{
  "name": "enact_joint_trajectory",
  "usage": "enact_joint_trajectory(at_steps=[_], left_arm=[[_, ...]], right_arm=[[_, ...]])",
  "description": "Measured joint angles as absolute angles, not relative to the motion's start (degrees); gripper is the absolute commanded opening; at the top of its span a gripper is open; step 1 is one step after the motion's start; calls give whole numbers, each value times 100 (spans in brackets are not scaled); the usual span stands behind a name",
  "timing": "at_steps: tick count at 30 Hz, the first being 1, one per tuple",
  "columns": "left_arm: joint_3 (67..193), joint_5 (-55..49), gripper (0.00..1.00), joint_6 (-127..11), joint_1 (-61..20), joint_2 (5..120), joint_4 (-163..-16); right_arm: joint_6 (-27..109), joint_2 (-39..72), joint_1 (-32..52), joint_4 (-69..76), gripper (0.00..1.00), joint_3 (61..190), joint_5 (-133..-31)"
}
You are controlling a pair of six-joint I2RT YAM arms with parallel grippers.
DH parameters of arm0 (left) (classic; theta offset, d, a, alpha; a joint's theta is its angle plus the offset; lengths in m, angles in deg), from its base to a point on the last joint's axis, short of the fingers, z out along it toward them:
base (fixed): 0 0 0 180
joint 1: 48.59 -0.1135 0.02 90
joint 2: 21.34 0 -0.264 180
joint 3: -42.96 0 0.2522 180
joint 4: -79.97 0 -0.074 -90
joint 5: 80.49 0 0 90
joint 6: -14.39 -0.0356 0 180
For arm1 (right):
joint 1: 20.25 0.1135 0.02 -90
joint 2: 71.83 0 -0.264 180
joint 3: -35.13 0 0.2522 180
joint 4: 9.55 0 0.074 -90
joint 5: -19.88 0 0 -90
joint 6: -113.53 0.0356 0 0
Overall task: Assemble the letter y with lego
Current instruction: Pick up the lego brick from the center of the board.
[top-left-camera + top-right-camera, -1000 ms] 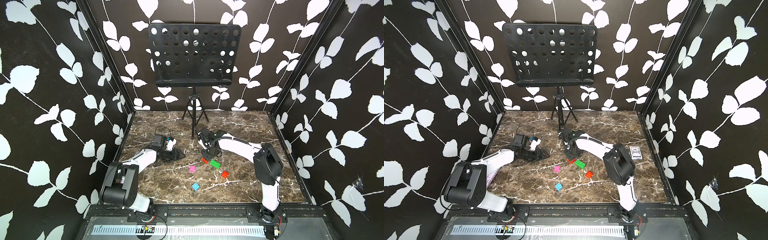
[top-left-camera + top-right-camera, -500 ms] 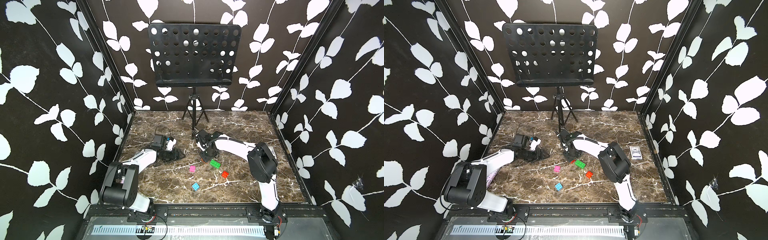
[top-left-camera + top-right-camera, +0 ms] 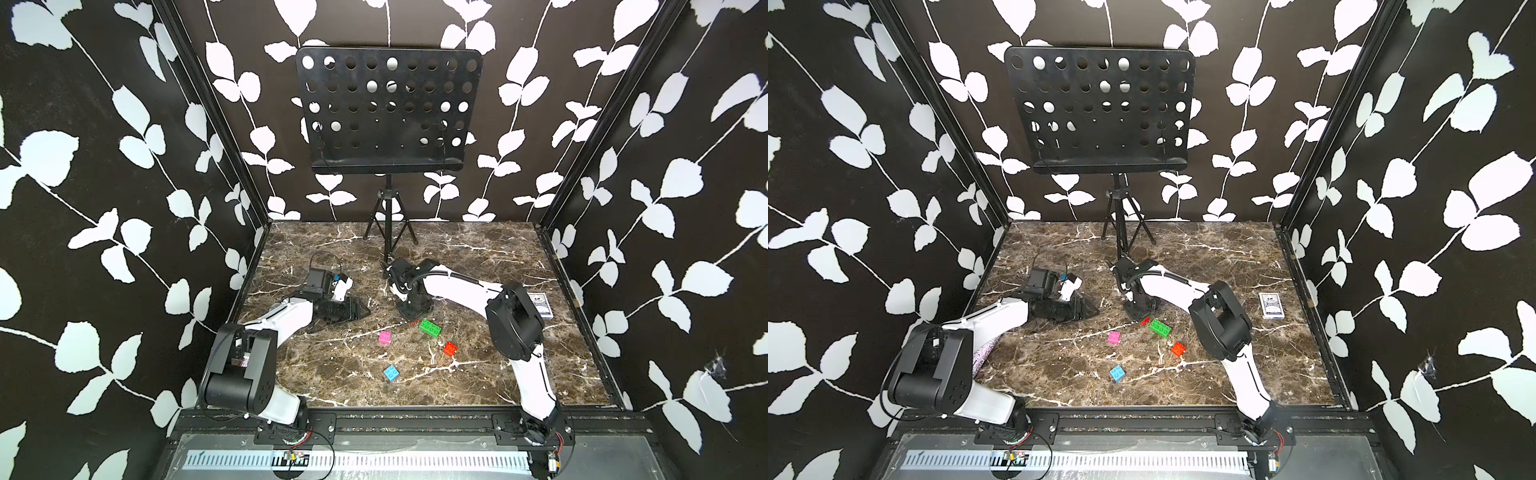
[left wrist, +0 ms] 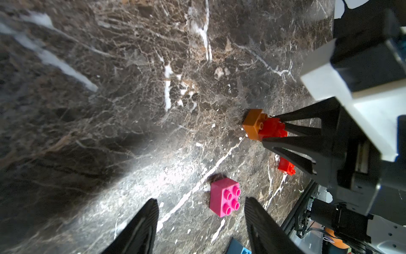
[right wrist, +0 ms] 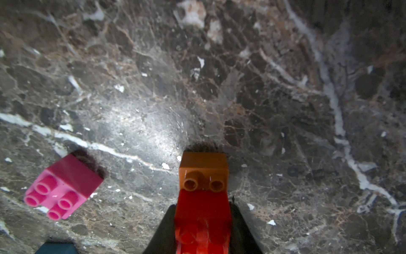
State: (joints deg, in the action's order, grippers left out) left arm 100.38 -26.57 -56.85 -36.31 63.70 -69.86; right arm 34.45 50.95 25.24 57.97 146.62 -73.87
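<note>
The right gripper point(image 5: 202, 207), pinching the orange-red square plastic brick point(image 5: 202, 220), should press it squarely down onto the brown-orange square brick point(image 5: 203, 167); the left gripper point(image 4: 201, 200) sits spread, empty.

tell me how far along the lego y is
Done: only the orange-red brick sits half over the brown-orange brick, apparently joined. In hand: the right gripper is shut on the orange-red brick; the left gripper is open and empty. Left: the green brick, pink brick, red brick and light blue brick lie loose.
</note>
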Motion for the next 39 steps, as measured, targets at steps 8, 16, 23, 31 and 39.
enact_joint_trajectory(at_steps=[8,16,23,31,39], left_arm=[[10038,-2657,65,-5722,-3631,6370,-6984],[10038,-2657,65,-5724,-3631,6370,-6986],[10038,-2657,65,-5724,-3631,6282,-6986],[10038,-2644,65,-5741,-3631,6228,-6982],[10038,-2637,65,-5750,-3631,6228,-6969]], right_arm=[[3362,5137,2548,5996,15,14748,-7394],[3338,5014,2592,6151,34,14575,-7520],[3362,5017,2594,6320,52,14610,-7481],[3436,5038,2594,6199,52,14765,-7402],[3578,5373,2594,6000,52,14818,-7496]])
